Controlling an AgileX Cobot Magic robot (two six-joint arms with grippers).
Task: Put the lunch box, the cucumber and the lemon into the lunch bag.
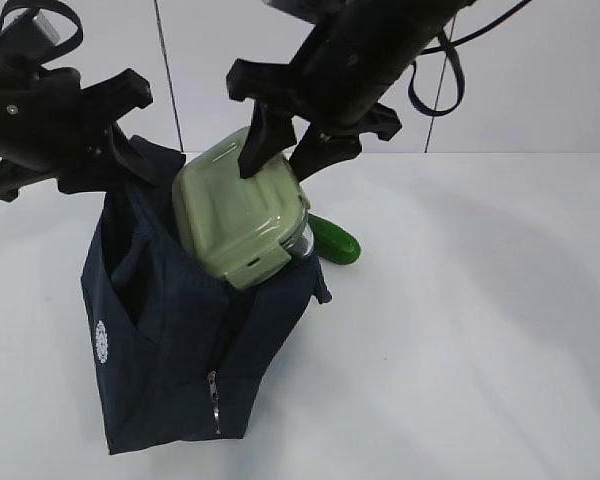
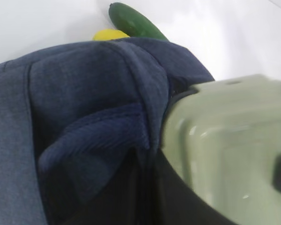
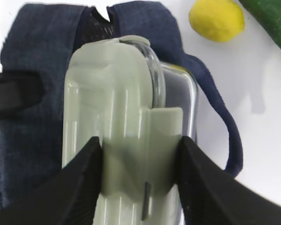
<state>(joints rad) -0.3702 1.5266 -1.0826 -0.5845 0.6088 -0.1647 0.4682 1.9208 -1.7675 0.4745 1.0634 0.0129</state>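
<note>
While half sunk, tilted, in lunch bag (image 1: 170,330) mouth, lunch box (image 1: 235,215) clamped mid-width by right gripper (image 3: 140,173); left gripper (image 1: 130,150) pinched shut on bag rim. Risk: lid corner snagging fabric, bag tipping. Cucumber (image 3: 271,23), lemon (image 3: 216,18) outside, behind.

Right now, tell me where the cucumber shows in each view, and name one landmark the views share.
Exterior view: the cucumber lies on the white table right of centre, just behind the lunch bag, one end peeking out.
Left wrist view: top centre, beyond the bag's fabric edge, beside the lemon.
Right wrist view: only a piece, in the top right corner, right of the lemon.
Shared landmark: the lunch box with its sage-green lid, tipped into the bag's mouth.
</note>
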